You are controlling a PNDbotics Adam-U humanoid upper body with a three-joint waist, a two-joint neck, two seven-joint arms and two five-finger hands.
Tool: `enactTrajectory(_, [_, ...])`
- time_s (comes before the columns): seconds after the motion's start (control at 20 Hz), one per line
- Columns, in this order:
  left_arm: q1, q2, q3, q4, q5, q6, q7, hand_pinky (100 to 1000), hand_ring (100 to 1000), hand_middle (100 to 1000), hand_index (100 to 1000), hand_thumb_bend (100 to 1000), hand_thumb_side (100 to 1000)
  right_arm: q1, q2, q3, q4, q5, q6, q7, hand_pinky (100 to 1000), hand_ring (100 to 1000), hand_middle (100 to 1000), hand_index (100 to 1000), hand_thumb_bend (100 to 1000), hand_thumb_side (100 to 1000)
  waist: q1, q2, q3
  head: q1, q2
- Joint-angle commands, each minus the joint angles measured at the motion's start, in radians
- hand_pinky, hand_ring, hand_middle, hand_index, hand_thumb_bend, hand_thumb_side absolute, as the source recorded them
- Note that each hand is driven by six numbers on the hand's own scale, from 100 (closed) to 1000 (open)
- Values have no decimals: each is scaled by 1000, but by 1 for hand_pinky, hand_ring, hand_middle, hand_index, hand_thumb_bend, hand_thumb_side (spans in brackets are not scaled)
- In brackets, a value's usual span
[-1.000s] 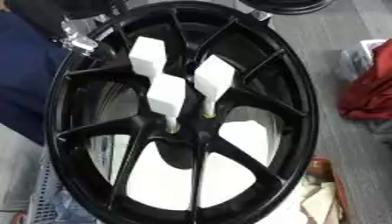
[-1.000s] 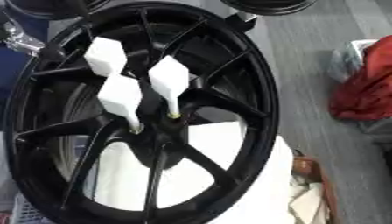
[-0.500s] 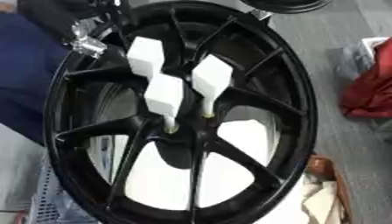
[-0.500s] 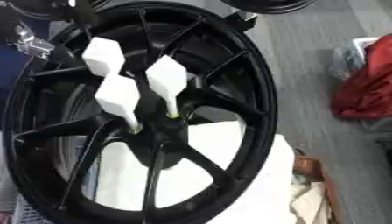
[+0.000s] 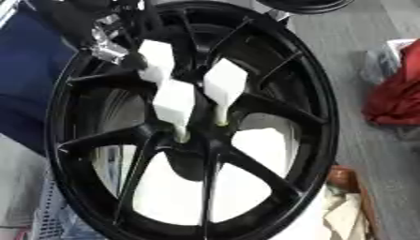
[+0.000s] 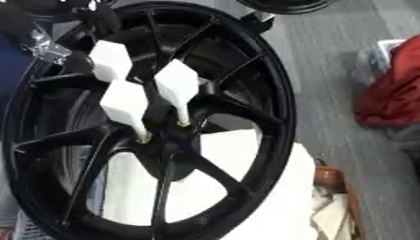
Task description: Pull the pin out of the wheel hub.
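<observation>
Left eye view: three white pins stand in the black wheel's middle. The left hand is by the top pin; I cannot tell its fingers. Pinch it, pull straight out.

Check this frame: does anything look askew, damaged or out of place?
Nothing looks damaged. The black wheel lies askew in the view, probably from head tilt. Three white pins stand in the hub, none out yet. The left hand shows dark and blurred at the upper left, near the top pin; whether they touch is unclear.
</observation>
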Motion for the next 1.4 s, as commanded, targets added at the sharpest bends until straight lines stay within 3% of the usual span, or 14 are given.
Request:
enactTrajectory(0.05, [-20,8,-5,-1,8,4,0,831,829,850,864,505,629,-16,-19,-8,-1,-1,-2,-4,849,778,680,769,100,448,-3,-18,-3,4,-14])
enactTrajectory(1.05, [-9,-8,-10,10,-7,-5,0,801,780,739,803,404,563,-9,-9,-15,19,-18,-3,-27,848,773,674,765,100,456,-8,-13,-3,13,-17])
enactTrajectory(1.4, [-8,-10,-7,5,12,-1,0,764,665,553,705,278,472,-6,-8,-16,25,-20,-3,-30,848,773,674,764,100,464,-8,-18,-4,11,-16])
